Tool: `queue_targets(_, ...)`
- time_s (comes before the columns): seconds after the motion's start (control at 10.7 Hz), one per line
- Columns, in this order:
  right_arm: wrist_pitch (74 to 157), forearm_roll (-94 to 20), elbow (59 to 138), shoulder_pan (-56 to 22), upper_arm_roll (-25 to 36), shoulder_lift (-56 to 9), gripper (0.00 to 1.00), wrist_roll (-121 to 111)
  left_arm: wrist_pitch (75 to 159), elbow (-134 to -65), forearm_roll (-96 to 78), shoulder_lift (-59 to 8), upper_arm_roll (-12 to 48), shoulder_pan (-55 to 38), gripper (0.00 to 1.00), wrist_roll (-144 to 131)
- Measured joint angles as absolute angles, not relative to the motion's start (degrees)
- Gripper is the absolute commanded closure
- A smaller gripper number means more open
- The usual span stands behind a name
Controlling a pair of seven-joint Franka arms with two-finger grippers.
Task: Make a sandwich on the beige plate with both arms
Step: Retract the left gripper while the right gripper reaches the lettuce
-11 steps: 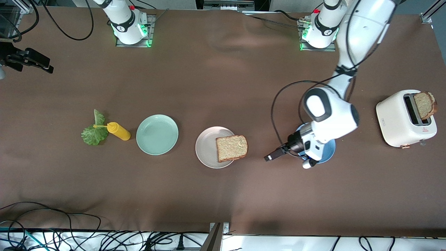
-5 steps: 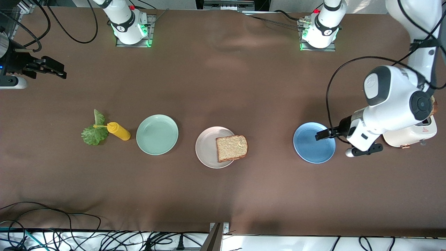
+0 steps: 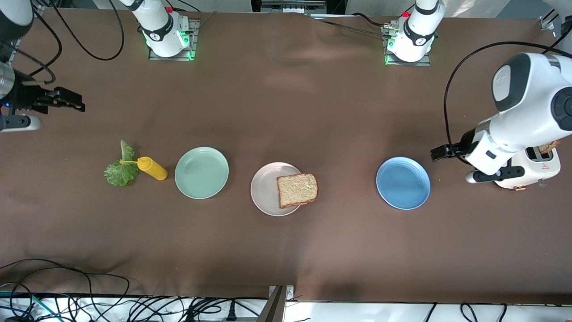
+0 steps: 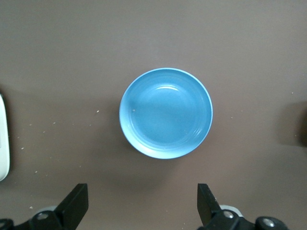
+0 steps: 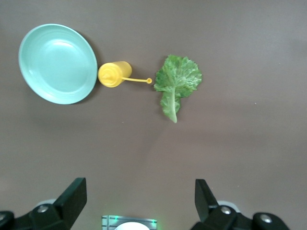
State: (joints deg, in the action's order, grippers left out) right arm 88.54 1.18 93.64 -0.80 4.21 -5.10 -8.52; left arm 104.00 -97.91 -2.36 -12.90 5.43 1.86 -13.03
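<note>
Brown cloth covers the whole surface (image 3: 286, 112), with 2 arm bases at its upper edge in the front view and loose cables along the edge nearest the camera. Item 1: beige plate (image 3: 264, 190), mid-surface, carrying 1 bread slice (image 3: 297, 189) that lies flat and overhangs the rim on the side toward my left arm's end. Item 2: mint-green plate (image 3: 201, 172), beside the beige plate toward my right arm's end, nothing on it. Item 3: yellow squeeze bottle (image 3: 152, 168), lying on its side just beside the mint-green plate, its thin nozzle resting over item 4. Item 4: lettuce leaf (image 3: 119, 170), flat on the cloth, toward my right arm's end. Item 5: blue plate (image 3: 403, 183), toward my left arm's end, nothing on it. Item 6: white toaster (image 3: 536, 172), at my left arm's end, largely covered by my left arm, with a bit of a second bread slice (image 3: 548, 146) showing in it. My left tool (image 3: 441, 152) hangs over bare cloth between the blue plate and the toaster, fingers wide apart, holding nothing. My right tool (image 3: 71, 100) hangs over bare cloth at my right arm's end, fingers likewise spread, holding nothing.
</note>
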Motion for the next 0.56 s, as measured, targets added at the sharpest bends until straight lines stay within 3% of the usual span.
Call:
queue_targets(0.37, 98.8, 1.4, 100.7, -0.3, 11.3, -7.3, 0.0, -19.1, 98.0, -94.6, -2.4, -10.9, 5.0, 5.5, 0.0, -11.8)
queue_targets(0.56, 104.1, 1.4, 103.3, -0.2, 13.8, -10.7, 0.0, -23.3, 97.5, -94.2, -1.6, -10.0, 0.8, 1.8, 0.0, -10.7)
